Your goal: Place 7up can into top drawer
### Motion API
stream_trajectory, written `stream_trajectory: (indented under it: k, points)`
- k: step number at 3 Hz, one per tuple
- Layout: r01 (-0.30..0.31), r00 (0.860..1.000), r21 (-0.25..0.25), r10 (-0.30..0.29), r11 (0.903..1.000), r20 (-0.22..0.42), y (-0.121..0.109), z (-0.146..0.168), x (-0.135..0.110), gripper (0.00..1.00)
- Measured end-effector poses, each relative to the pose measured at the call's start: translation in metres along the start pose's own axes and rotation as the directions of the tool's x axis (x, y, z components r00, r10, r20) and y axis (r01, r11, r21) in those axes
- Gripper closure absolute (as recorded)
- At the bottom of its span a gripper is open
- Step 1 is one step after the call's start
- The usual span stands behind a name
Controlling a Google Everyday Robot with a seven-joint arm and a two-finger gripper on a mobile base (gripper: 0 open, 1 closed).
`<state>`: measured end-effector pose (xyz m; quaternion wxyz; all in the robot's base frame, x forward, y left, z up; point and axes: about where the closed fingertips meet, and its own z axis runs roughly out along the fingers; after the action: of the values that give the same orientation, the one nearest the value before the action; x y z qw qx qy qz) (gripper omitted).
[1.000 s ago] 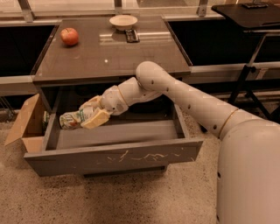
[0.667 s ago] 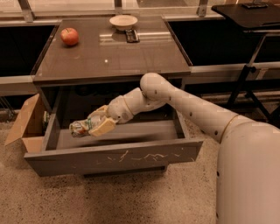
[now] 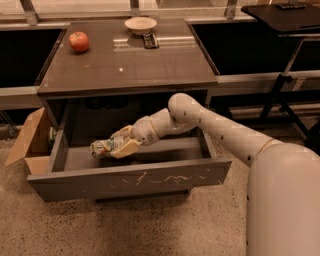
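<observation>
The top drawer (image 3: 130, 182) stands pulled open under the table, its flat grey front panel marked with white scratches. My gripper (image 3: 120, 144) reaches into the drawer from the right. It is opening around the 7up can (image 3: 103, 148), a dented silvery can with a green label. The can lies on its side, pointing left, low inside the drawer over its left half. I cannot tell whether the can touches the drawer floor.
A red apple (image 3: 79, 41) sits at the table's back left. A white bowl (image 3: 140, 24) and a dark remote (image 3: 150, 41) sit at the back. A brown cardboard box (image 3: 29, 142) stands left of the drawer. A black table (image 3: 282, 15) is at the right.
My gripper has carried the can lower into the drawer and a little to the right. The arm's elbow has dropped with it.
</observation>
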<state>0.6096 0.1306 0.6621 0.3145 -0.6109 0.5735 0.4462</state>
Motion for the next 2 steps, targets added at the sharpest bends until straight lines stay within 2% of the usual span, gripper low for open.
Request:
stream_trajectory:
  k: [2]
  points:
    - [0.003,1.0,0.017,-0.003,0.9999,-0.009,-0.0164,-0.0142,0.0099,0.04]
